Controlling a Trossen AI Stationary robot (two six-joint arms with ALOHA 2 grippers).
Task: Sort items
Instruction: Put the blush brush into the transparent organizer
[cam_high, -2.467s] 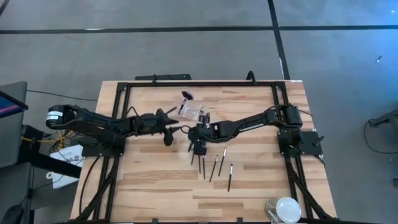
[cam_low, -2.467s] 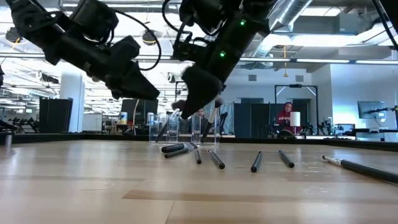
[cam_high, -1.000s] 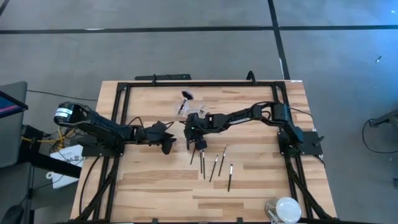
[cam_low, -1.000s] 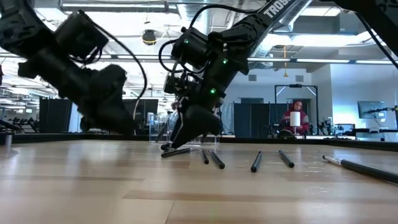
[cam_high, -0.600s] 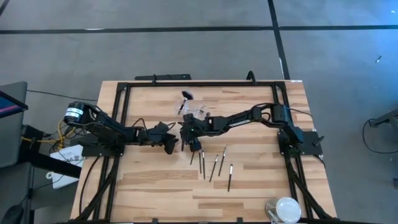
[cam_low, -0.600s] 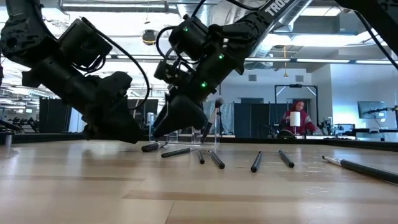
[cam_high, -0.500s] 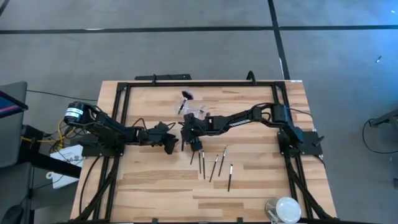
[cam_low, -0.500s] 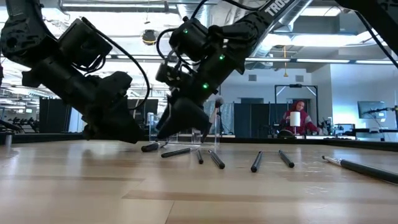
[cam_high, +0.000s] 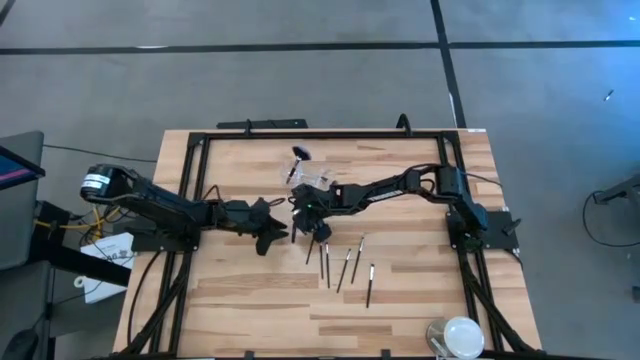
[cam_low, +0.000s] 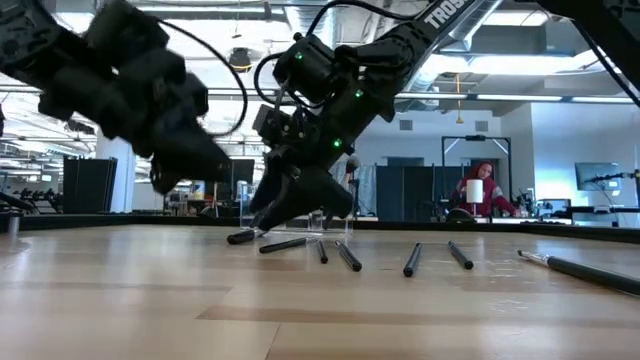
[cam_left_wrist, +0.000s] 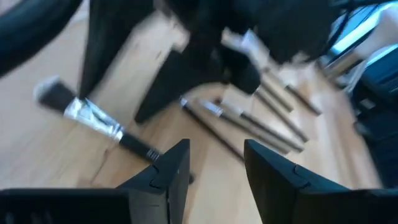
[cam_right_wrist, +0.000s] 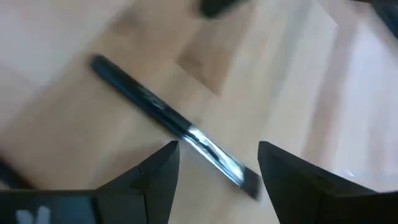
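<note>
The left gripper (cam_high: 268, 233) and right gripper (cam_high: 312, 222) crowd the table (cam_high: 420, 300) centre, both with fingers spread and empty; the arms could collide. The holder (cam_high: 312, 181) just behind could get knocked. Brushes (cam_high: 345, 268) lie loose nearby; one brush (cam_right_wrist: 168, 118) under the right gripper may roll when pinched.

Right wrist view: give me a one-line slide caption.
Open right gripper poised over a single makeup brush lying flat on the wooden table.
</note>
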